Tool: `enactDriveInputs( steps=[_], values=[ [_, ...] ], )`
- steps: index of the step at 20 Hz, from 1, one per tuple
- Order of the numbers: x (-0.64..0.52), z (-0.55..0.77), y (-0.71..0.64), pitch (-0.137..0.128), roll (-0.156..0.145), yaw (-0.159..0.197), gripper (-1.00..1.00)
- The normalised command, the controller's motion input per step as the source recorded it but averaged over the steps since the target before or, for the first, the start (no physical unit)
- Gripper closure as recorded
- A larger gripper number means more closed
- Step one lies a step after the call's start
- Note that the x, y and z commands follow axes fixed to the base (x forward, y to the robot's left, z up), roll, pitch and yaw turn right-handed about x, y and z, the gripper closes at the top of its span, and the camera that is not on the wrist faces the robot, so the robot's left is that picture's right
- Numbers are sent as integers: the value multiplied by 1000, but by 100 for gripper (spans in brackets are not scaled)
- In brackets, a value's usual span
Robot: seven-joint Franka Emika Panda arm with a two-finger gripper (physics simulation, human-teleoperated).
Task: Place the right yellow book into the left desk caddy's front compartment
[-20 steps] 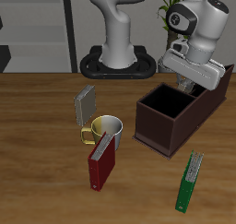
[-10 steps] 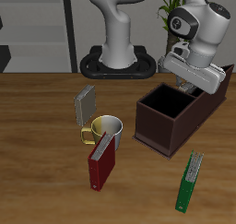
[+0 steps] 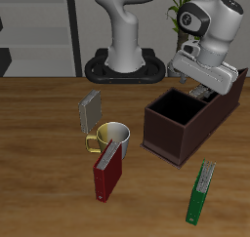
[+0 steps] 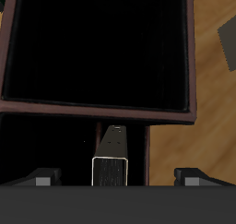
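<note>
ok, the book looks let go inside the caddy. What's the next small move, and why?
Probably lift straight up, clear of the left desk caddy. In the wrist view the gripper is open, with its fingers well apart from the right yellow book. The book stands on edge in the compartment beside the large one. A vertical exit should avoid the walls.

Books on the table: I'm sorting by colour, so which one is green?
The green book, lying alone near the table's front edge, before the left desk caddy. The others are a grey book and a dark red book by the mug.
</note>
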Motion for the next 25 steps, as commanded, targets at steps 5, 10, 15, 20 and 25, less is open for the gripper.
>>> enactDriveInputs(
  steps=[5, 10, 15, 20, 25],
  values=[
    [-74, 36, -89, -10, -4, 37, -100],
    [-173, -21, -251, 12, 39, 215, -100],
    [31, -138, -915, 129, 12, 446, -100],
    [277, -32, -1217, 110, 66, 565, -100],
    [114, 425, -1687, -2, -222, 123, -100]
  ],
)
